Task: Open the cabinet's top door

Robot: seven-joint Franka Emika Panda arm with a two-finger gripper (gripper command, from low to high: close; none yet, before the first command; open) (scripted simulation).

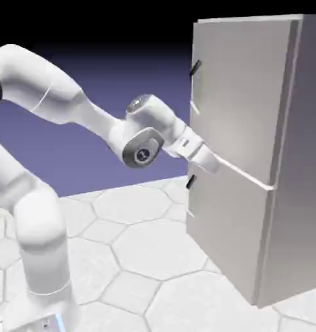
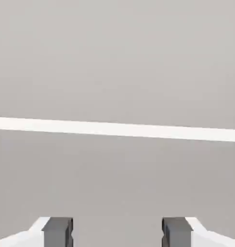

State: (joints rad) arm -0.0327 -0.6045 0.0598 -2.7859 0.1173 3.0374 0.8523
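The tall light-grey cabinet (image 1: 296,162) stands at the right of the exterior view. Its top door (image 1: 238,91) lies flush with the front, with its dark-and-silver bar handle (image 1: 195,68) near the left edge. My gripper (image 1: 214,165) sits close to the front, well below that handle, at the pale seam (image 2: 114,129) between the two panels. In the hand view the flat grey top door (image 2: 117,58) fills the picture above the seam. Both grey fingertips (image 2: 57,232) stand apart, and my gripper (image 2: 117,234) is open with nothing between them.
The shorter lower door (image 1: 225,227) has its own small dark handle (image 1: 190,182), just left of and below my hand. The arm's elbow (image 1: 144,146) hangs in front of the cabinet. A white hexagon-tiled floor (image 1: 147,259) lies underneath.
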